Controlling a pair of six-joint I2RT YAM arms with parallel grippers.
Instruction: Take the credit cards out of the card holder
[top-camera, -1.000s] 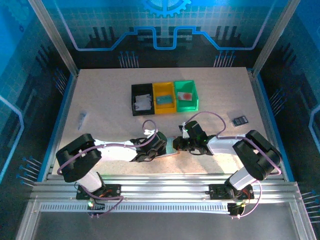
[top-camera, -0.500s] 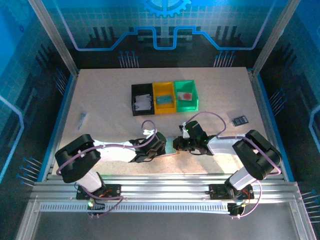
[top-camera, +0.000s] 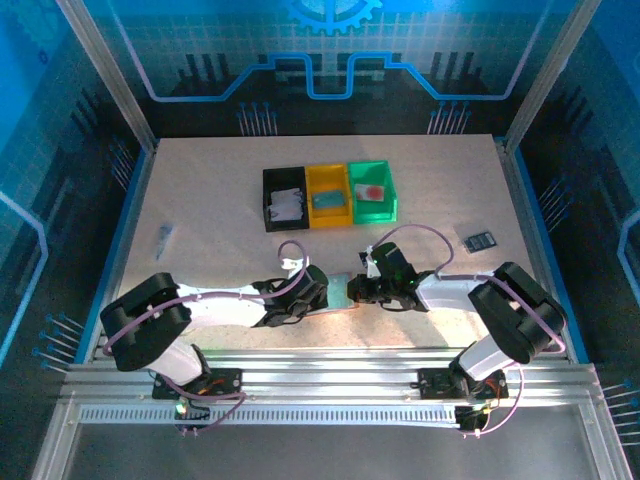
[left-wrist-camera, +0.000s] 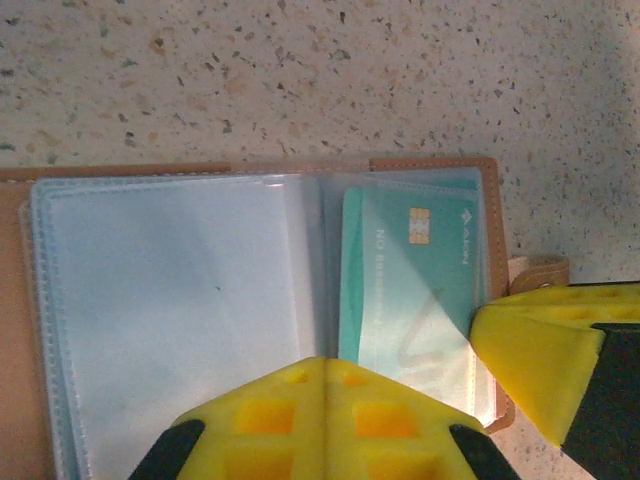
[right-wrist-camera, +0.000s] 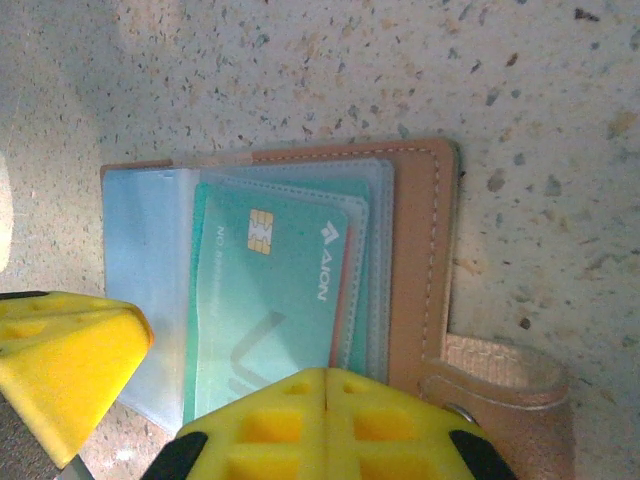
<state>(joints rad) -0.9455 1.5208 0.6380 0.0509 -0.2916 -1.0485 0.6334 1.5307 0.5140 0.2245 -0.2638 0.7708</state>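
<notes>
At 9 o'clock of the card holder, the left gripper (top-camera: 312, 299) lies low on the table (top-camera: 200, 200). Its yellow fingertips (left-wrist-camera: 275, 405) are pressed together, closed on nothing I can make out, over an empty clear pocket (left-wrist-camera: 170, 300). The card holder (top-camera: 341, 294) lies open and flat between the two grippers, at 6 o'clock from the black bin (top-camera: 284, 198), yellow bin (top-camera: 329, 196) and green bin (top-camera: 372, 191). A teal credit card (right-wrist-camera: 270, 300) sits in its right-hand pocket. At 3 o'clock, the right gripper (top-camera: 362, 291) is likewise closed, its fingertips (right-wrist-camera: 375, 420) meeting over the card's near edge.
</notes>
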